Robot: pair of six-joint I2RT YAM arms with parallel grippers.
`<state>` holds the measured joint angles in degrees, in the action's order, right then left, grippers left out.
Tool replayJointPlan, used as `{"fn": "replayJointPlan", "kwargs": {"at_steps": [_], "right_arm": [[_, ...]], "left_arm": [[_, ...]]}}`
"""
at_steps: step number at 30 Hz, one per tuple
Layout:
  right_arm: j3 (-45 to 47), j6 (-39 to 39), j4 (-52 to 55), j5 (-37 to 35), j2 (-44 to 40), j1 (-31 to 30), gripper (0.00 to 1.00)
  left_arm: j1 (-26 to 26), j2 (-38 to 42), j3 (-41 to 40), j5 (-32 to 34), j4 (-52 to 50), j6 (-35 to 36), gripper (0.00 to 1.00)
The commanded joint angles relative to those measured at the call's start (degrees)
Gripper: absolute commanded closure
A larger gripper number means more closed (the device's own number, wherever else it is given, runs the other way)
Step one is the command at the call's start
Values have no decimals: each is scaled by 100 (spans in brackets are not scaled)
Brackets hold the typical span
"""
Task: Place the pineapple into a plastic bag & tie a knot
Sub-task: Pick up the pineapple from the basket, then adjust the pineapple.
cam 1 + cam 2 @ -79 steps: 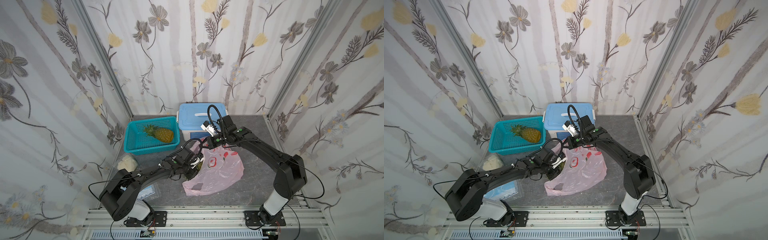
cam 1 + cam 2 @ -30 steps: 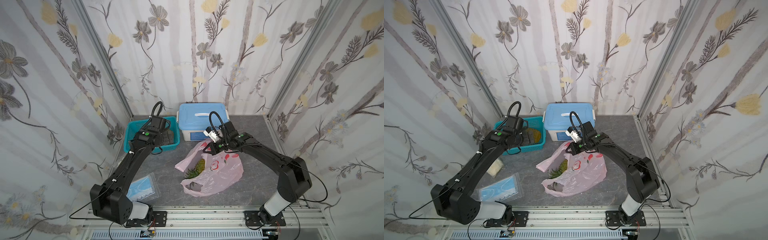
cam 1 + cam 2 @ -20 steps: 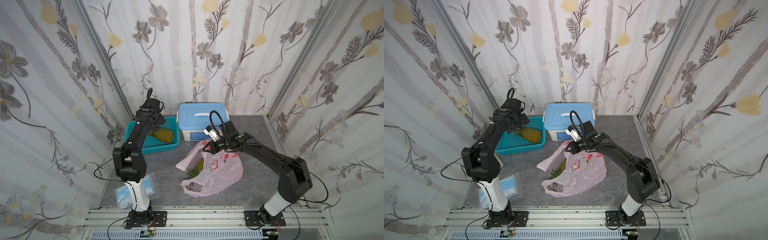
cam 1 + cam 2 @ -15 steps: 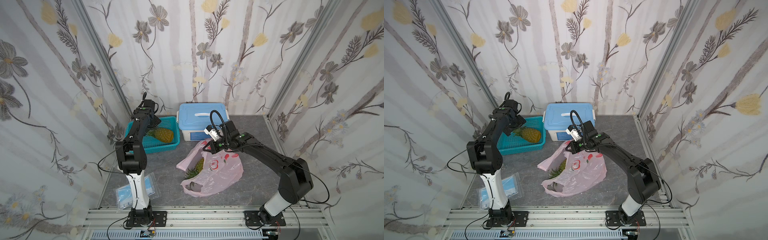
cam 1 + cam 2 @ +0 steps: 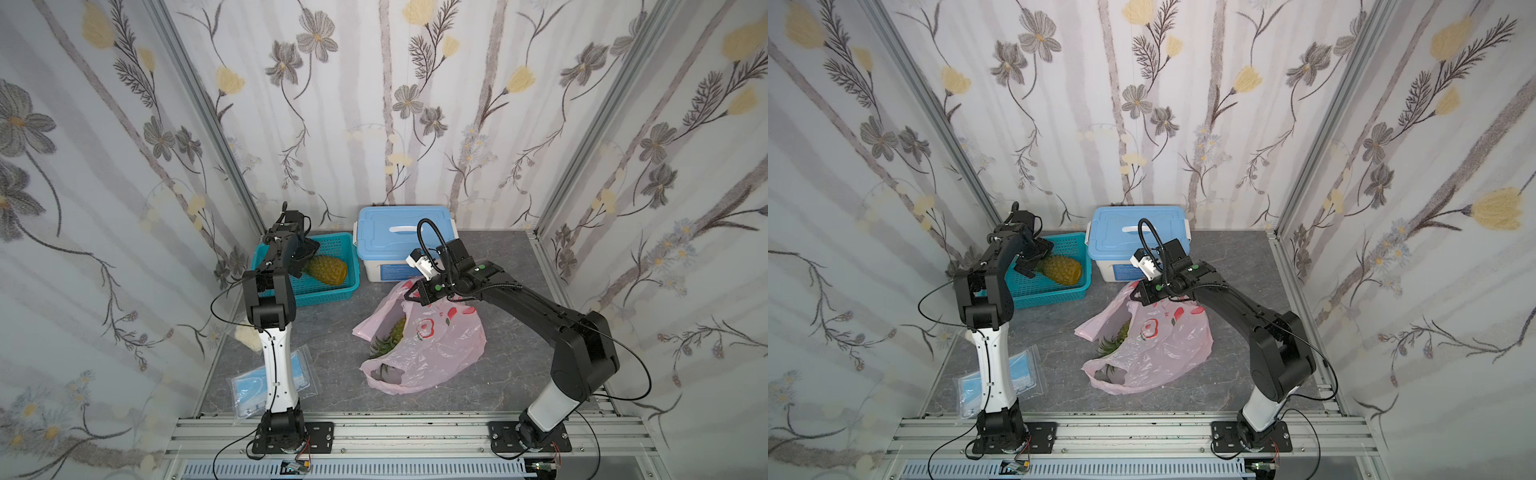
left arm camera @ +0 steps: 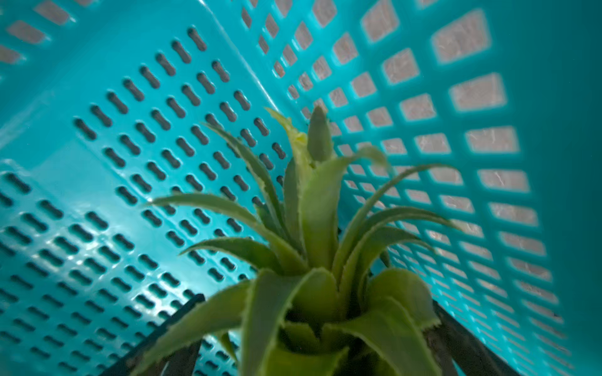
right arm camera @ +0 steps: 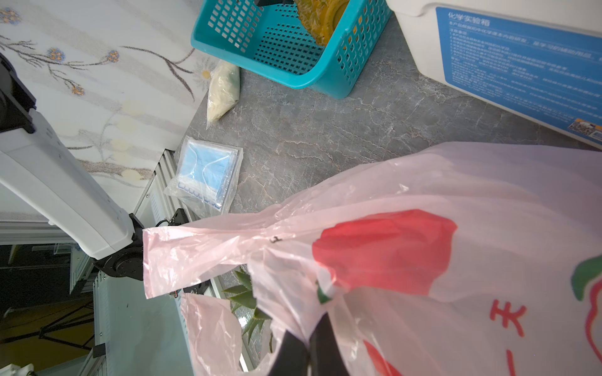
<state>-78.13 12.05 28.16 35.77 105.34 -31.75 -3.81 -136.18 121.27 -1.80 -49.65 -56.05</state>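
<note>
Left hand [image 5: 305, 258] has swung, splayed, around one pineapple [image 5: 330, 270]; right hand [image 5: 411, 296] pinches plastic bag [image 5: 440, 353] holding second pineapple [image 5: 392, 337].

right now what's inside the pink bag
A pineapple: its green leaves and some yellow rind show at the open mouth of the plastic bag. The pink film covers whatever lies deeper.
</note>
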Motion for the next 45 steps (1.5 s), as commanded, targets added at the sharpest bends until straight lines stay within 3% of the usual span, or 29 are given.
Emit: {"fn": "replayJointPlan", "kwargs": {"at_steps": [1,7,14,19,23,31,41,45], "right_arm": [[-60,-167,-9,-26,0,-11,100],[-45,-177,-6,-31,-20,-7,100],[-53,-220,14,-64,-86,-29,100],[10,-267,-11,-71,-153,-42,100],[33,-274,-44,-35,-209,-51,100],[124,-158,-186,7,-379,-51,100],[68,849,-285,35,-360,-42,100],[-78,1014,-203,-62,-245,-42,100]], "left_arm": [[-9,-71,-31,-4,136,-324,3],[-66,-59,-266,-84,599,-422,25],[-67,558,-980,29,1342,-412,69],[-58,1170,-1330,-15,1676,67,100],[-3,1806,-1696,-53,2185,510,100],[527,3179,-2554,-275,3506,2775,100],[909,5574,-4683,-767,5233,2887,100],[1305,6543,-5258,-1576,5521,2980,100]]}}
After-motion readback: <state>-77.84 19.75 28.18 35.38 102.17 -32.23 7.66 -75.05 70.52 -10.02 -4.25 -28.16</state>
